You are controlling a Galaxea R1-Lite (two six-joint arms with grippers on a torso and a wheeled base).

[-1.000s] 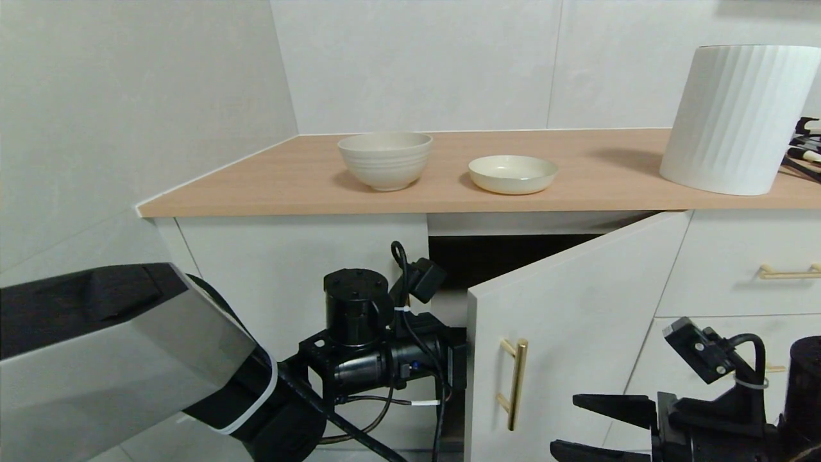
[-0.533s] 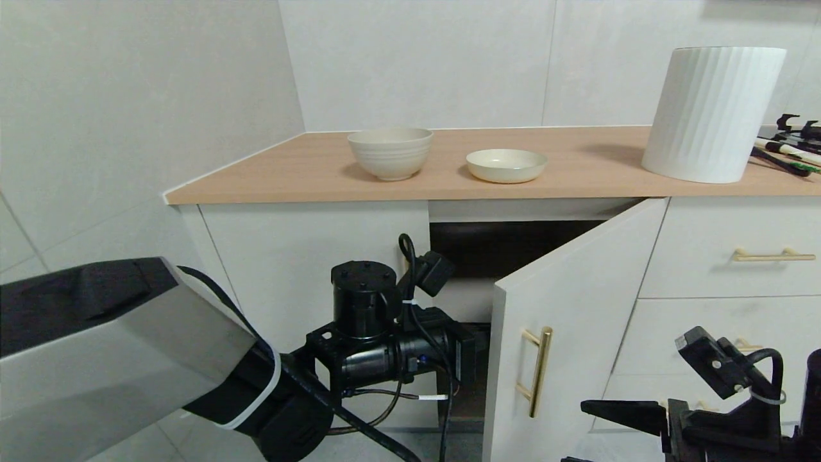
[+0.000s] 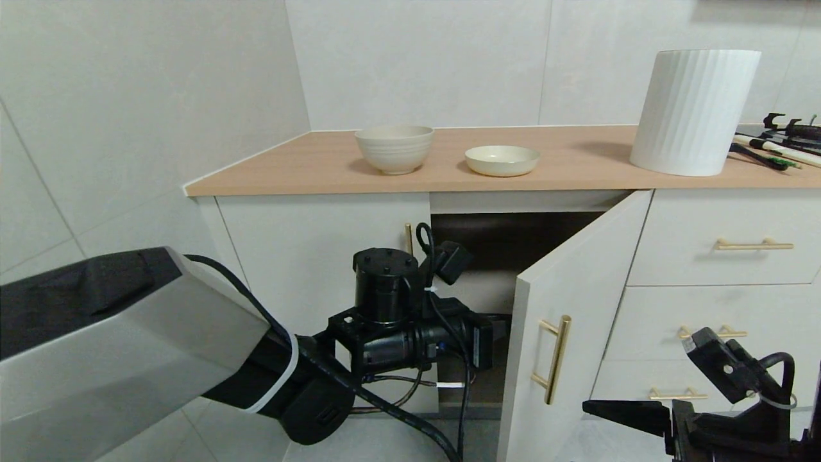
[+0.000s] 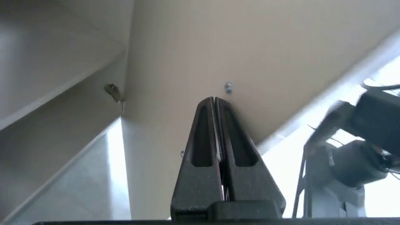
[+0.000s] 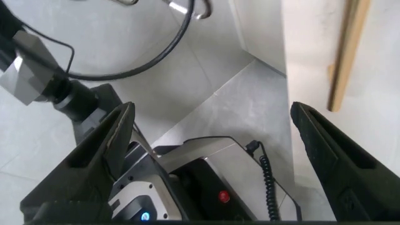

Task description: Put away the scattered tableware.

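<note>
**Camera drawn back; cupboard door being opened**

Since a second ago the head camera has been drawn back, so more of the drawers is taken in; no shift of the tableware is made out. Nearest, at 5 o'clock, the right gripper [image 5: 211, 119] is held low, jaws spread and empty. At 6 o'clock the left gripper [image 4: 214, 103], jaws pressed together, is pointed at the inner face of the half-open cupboard door [image 3: 577, 269]. Farther, at 12 o'clock on the bench [image 3: 308, 167], the bowl [image 3: 394, 149] is seen, the dish [image 3: 501, 160] apart at its 3 o'clock. Opening is judged the step in hand; next, the door must be swung wide and the bowl grasped.

Cabinet door [image 3: 577, 301] ajar — left pincer [image 4: 214, 103] in the opening.
</note>
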